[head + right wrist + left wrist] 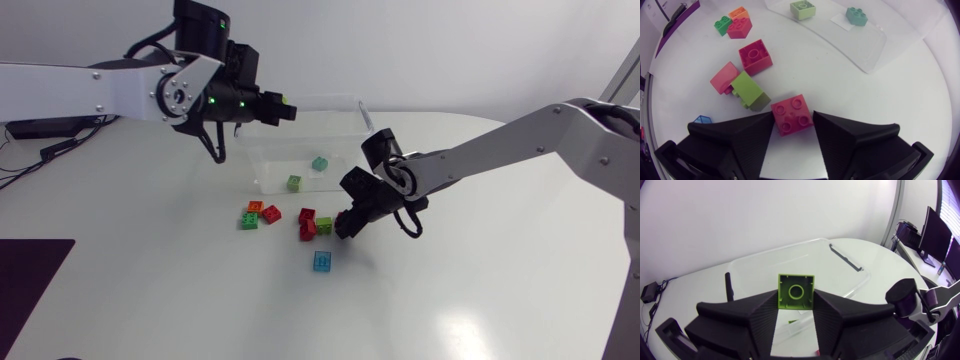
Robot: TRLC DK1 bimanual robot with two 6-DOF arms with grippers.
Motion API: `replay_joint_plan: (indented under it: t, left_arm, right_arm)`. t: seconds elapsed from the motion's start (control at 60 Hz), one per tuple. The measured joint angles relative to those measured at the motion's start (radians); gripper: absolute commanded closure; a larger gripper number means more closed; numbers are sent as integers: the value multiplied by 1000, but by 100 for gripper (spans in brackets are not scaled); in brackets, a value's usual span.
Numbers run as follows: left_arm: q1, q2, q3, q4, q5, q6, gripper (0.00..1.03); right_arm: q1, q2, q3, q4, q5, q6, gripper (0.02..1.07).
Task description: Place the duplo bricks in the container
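Clear container (270,160) holds two bricks (319,163); lime brick (796,291) pinched above it; red brick (792,114) pinched among scattered bricks (322,261) nearer.

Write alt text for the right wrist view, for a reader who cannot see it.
The right gripper holds a red brick between its fingers on the white table. Ahead lie a loose cluster of red, lime, orange and green bricks, and beyond them a clear container with two green bricks inside.

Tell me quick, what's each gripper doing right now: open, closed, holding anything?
Left gripper: closed on a lime green brick.
Right gripper: closed on a red brick.
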Motion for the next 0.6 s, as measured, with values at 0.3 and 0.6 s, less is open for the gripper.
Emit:
replay_joint_plan:
  t: [0.3,0.6]
  left_arm:
    - [0,160,106,-6,-50,-16,6]
    - [40,106,125,-184,-51,-23,6]
  right_arm:
    - [1,-213,-86,-88,-4,-4,81]
    - [1,-377,117,-253,35,31,81]
